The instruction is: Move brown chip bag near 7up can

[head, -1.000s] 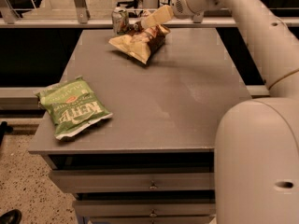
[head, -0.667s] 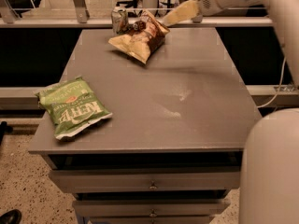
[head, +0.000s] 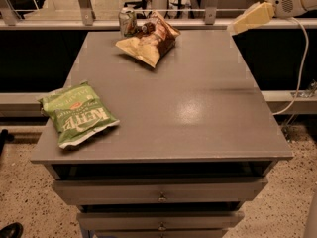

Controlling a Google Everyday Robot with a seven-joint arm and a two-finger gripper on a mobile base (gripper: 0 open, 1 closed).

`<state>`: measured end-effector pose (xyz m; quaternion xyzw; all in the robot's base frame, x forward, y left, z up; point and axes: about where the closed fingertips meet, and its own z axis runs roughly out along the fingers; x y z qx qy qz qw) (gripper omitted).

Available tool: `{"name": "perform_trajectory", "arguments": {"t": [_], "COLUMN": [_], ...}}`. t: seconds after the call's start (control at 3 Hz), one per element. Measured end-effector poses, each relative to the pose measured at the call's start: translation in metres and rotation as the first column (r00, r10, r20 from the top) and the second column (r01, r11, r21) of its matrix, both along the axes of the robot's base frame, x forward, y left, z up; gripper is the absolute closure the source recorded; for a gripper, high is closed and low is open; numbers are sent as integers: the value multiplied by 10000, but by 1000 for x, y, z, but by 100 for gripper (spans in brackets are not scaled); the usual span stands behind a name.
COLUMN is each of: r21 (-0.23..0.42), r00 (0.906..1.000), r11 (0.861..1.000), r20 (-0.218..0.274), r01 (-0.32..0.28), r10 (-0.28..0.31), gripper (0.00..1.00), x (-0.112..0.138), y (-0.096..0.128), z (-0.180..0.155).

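The brown chip bag [head: 150,39] lies at the far edge of the grey table [head: 198,108], its dark centre panel and pale tan edges showing. The 7up can [head: 127,22] stands upright just left of the bag, close beside it at the back edge. My gripper [head: 237,28] is in the upper right, above the table's far right corner, well apart from the bag and holding nothing.
A green chip bag [head: 77,113] lies at the table's front left. Drawers [head: 158,195] sit under the tabletop. A metal rail [head: 59,24] runs behind the table. A white cable [head: 299,68] hangs at the right.
My gripper has drawn away to the right from the brown chip bag, which stays beside the can. The arm has swung out of the foreground.
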<state>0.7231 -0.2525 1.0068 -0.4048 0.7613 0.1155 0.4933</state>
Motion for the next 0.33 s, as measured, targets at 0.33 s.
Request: {"name": "perform_trajectory", "arguments": {"t": [0.33], "r21": [-8], "r00": [10000], "r11": [10000], "r20": [6], "r01": [-3], "r10": [3], "gripper": [0], "x": [0], "y": [0], "z": [0]}}
